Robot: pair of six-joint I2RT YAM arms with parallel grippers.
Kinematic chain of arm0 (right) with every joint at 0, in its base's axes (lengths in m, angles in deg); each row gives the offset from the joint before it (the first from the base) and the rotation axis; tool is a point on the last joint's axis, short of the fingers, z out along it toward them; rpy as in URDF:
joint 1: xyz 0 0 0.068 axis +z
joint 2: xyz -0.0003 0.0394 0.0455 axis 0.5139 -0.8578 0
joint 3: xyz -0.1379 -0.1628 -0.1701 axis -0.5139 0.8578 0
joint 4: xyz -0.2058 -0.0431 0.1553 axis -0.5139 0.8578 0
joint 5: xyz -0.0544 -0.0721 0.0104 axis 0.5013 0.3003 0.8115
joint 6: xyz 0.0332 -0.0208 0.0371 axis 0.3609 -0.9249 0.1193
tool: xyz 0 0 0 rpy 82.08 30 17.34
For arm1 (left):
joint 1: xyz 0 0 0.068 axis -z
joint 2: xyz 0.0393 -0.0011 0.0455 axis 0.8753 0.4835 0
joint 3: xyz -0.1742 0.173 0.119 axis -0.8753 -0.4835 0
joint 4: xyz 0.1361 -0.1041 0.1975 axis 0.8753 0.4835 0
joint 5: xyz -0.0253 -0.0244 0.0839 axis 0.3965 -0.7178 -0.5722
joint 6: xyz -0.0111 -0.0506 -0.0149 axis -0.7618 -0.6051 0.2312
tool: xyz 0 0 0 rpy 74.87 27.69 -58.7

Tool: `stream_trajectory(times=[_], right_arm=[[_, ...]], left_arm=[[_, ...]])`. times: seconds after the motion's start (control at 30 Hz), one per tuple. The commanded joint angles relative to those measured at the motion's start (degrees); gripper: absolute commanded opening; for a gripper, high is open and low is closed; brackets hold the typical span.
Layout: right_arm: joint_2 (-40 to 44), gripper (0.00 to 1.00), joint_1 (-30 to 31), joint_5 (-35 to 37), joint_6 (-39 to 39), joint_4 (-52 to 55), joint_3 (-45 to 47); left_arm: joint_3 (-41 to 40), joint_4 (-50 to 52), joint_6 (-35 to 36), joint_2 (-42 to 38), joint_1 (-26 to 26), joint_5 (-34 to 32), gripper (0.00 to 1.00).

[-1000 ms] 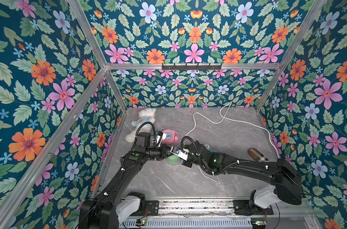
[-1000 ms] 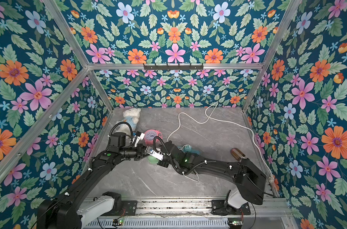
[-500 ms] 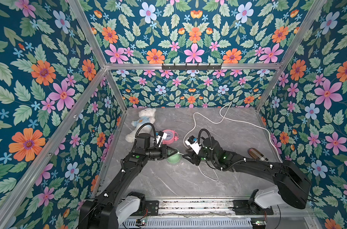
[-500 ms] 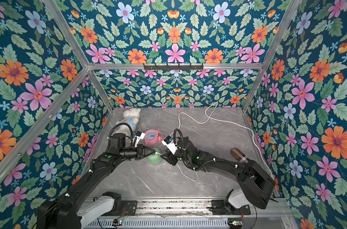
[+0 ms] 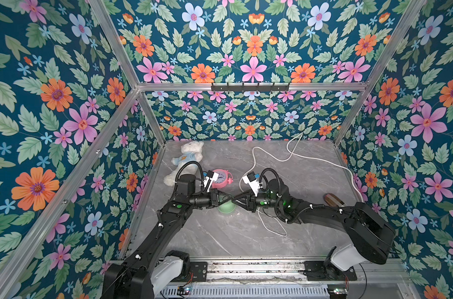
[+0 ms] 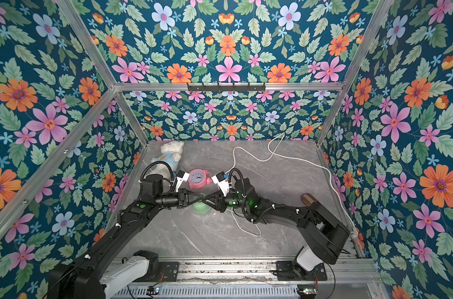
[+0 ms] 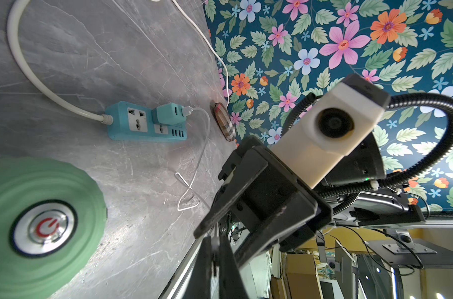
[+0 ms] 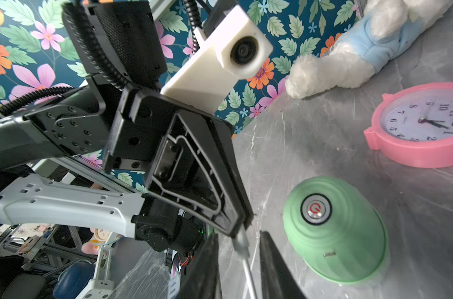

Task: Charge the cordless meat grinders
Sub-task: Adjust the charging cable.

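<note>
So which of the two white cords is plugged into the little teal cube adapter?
The thin white cable: its plug sits in the teal cube adapter on the power strip. The thick white cord instead runs straight into the strip's end.

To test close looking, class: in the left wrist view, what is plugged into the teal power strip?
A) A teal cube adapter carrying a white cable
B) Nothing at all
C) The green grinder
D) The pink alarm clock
A: the teal cube adapter sits in the power strip, and the white cable is plugged into the adapter.
</note>
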Motion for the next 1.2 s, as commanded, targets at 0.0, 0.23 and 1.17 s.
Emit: stream_trajectory(times=[0.0, 0.23, 1.17], right_arm=[[0.11, 0.26, 0.04, -1.38, 3.45, -5.7, 0.45], [0.2, 0.24, 0.04, -1.27, 5.49, -8.17, 2.32], [-0.96, 0.0, -0.31, -0.97, 8.83, -15.03, 3.4]], left_arm=[[-0.08, -2.19, 0.03, -0.21, 0.0, 0.88, 0.0], [-0.03, -3.92, -0.98, -0.89, -0.05, 1.19, 0.0], [-1.09, -5.27, -2.31, -1.96, -0.01, 0.76, 0.0]])
